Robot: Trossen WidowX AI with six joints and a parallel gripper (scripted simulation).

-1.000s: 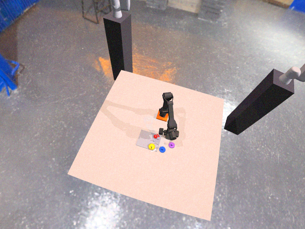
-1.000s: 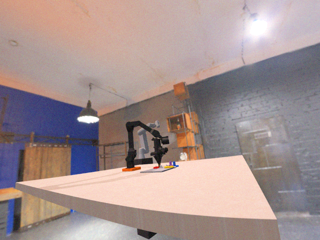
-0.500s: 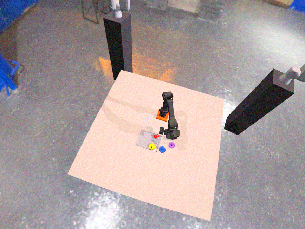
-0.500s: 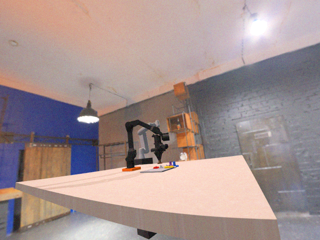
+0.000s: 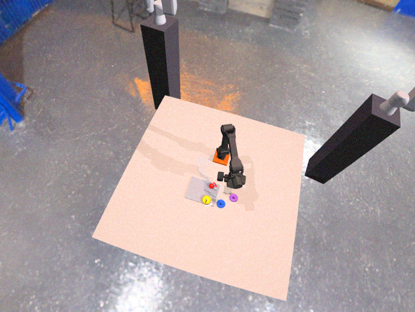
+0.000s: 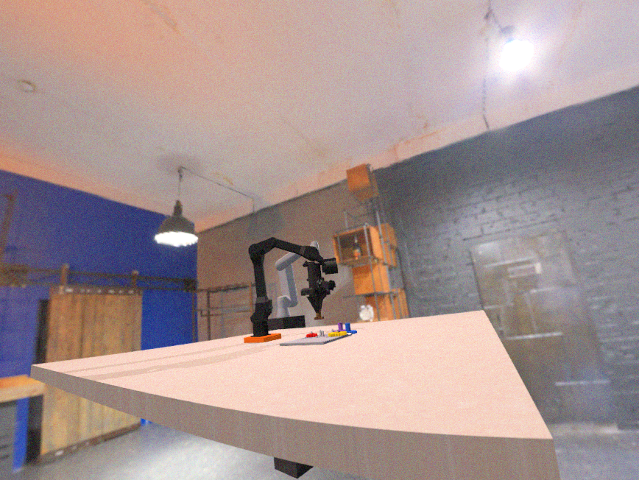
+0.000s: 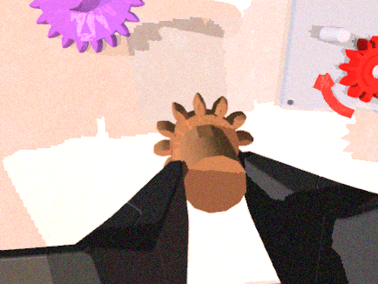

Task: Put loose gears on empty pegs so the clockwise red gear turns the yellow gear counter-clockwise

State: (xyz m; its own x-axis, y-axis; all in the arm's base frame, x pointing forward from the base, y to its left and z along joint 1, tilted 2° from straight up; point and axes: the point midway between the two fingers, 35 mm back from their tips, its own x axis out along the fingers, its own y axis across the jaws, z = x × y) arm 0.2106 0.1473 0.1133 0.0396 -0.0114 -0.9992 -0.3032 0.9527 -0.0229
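My gripper (image 7: 210, 169) (image 6: 318, 313) is shut on the knob of the orange-brown gear (image 7: 199, 104) (image 6: 319, 317). It holds the gear in the air above the table. The grey board (image 5: 198, 190) (image 7: 305, 57) lies to one side, with the red gear (image 5: 210, 185) (image 7: 359, 71) (image 6: 311, 335) on a peg and its red arrow (image 7: 333, 98) beside it. The yellow gear (image 5: 206, 200) (image 6: 337, 334) is on another peg. An empty white peg (image 7: 334, 34) shows near the red gear. The purple gear (image 5: 234, 197) (image 7: 87, 23) and the blue gear (image 5: 220, 204) stand on the table beside the board.
The tan table (image 5: 160, 215) (image 6: 403, 372) carries everything. The arm's orange base (image 5: 221, 158) (image 6: 262, 338) is behind the board. Two dark pedestals (image 5: 164, 60) (image 5: 352, 140) with pale arms stand beyond the table's edges.
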